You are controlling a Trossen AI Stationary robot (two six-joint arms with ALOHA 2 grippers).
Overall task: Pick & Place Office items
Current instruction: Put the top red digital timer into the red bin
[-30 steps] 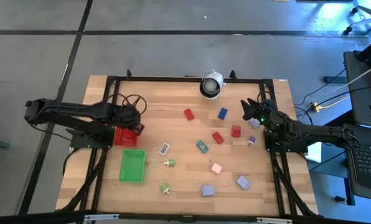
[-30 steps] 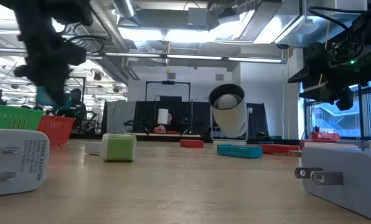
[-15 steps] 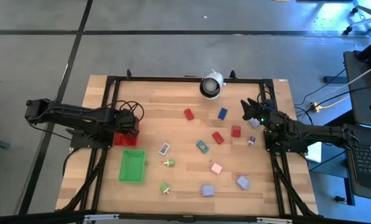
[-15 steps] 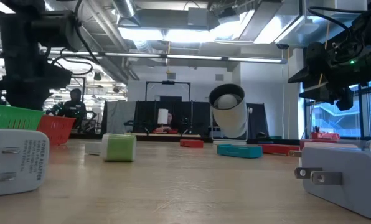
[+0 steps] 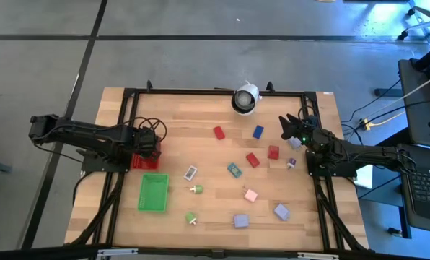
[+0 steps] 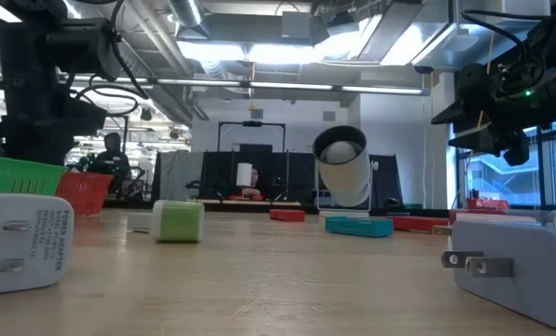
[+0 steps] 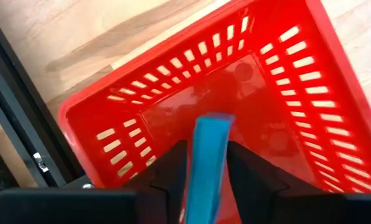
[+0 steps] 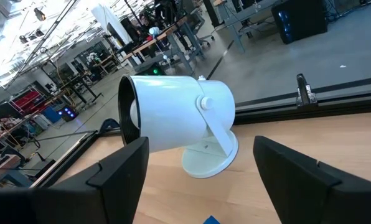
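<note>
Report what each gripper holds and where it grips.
Left gripper pinches a blue piece by its flat sides over the red tray. Right gripper holds nothing.

The left claw (image 7: 205, 186) points down, its two fingers close together around a thin blue piece. The right claw (image 8: 201, 171) hangs wide open, holding nothing.
</note>
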